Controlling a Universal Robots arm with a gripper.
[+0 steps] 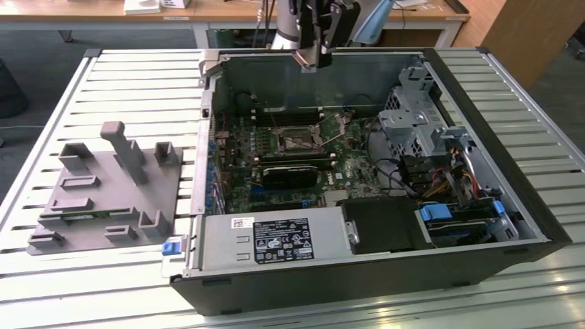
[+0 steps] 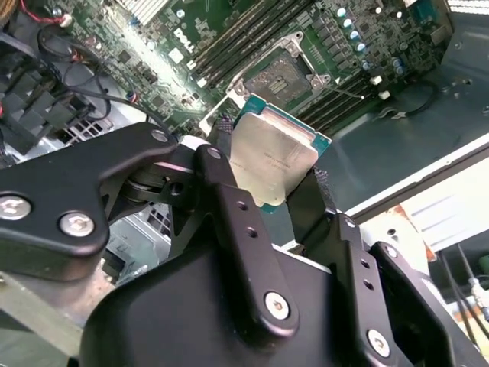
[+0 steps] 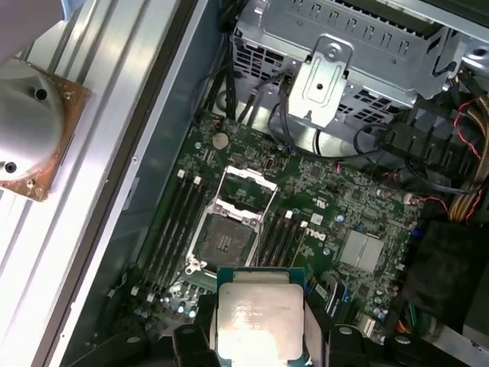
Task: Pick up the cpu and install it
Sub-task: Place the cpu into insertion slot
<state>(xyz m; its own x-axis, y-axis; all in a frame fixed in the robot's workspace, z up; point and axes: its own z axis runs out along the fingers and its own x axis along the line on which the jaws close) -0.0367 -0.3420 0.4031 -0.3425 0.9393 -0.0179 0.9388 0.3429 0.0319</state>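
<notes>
At the exterior view's left, a grey moulded fixture (image 1: pixel 101 199) with upright posts is seen lying on a slatted metal table (image 1: pixel 137 89). Just beside it, toward the middle, an open computer case (image 1: pixel 366 288) is laid on its side. A grey power supply (image 1: pixel 274 240) is set at the case's near edge, and a green motherboard (image 1: pixel 274 178) is exposed behind it. The processor socket (image 1: pixel 297 142) is found near the middle of the board.

The gripper (image 1: pixel 311 58) is held above the far wall of the case, well clear of the board. In both wrist views the cpu (image 2: pixel 271 160) (image 3: pixel 260 321) is seen clamped between the two black fingers (image 2: pixel 229 206), gripped by opposite edges. Its silver-grey metal top is turned toward the cameras. It is carried in the air over the motherboard, apart from the socket (image 3: pixel 225 245), which lies uncovered with its metal frame (image 3: pixel 248 187) swung back. Dark memory slots (image 3: pixel 172 222) are lined up on both sides of the socket. In the first wrist view a round metal part on a copper-coloured plate (image 3: pixel 30 130) is seen outside the case wall, over the slats.

At the exterior view's right, a perforated metal drive cage (image 1: pixel 412 127) is mounted inside the case. Bundled cables (image 1: pixel 453 181) and blue plastic tabs (image 1: pixel 437 212) are seen nearer the front.
</notes>
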